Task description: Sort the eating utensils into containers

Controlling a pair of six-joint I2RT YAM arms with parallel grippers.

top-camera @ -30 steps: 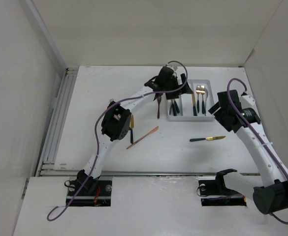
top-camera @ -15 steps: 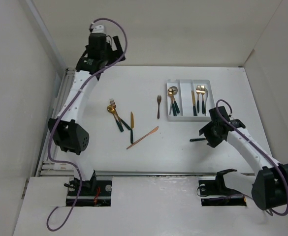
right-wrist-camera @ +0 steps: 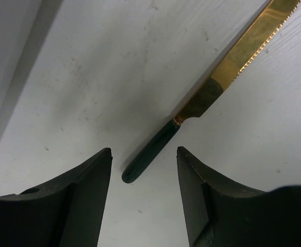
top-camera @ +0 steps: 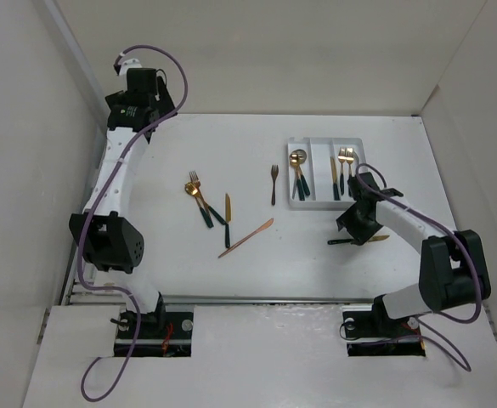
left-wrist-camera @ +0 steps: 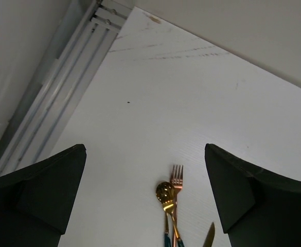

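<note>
**Top view.** The knife lies flat on the bench, right of centre and just below the white tray. It runs almost level across the frame, with the dark handle to the left and the gold blade to the right. The right fingers sit just above the handle half in the picture, between knife and tray. The left fingers are in the upper left corner, well apart from every piece, so the right arm is plainly the nearer one. The tray already holds several pieces. Loose in the middle of the frame are a fork, a crossed pile of three, a second knife and a copper-toned piece.

**Left wrist view.** The left fingers are spread wide with nothing between them. The crossed pile, a copper fork and two gold pieces, shows small at bottom centre.

**Right wrist view.** The right fingers are spread and hold nothing. The butt of the knife's green handle lies in the gap between their tips and touches neither. The knife's long axis slants from lower centre to the upper right corner. It therefore crosses the gap at an angle and is not square to it. Closing here would likely catch only the handle's end, so a slight turn of the wrist and a reach further along the handle look wise.
</note>
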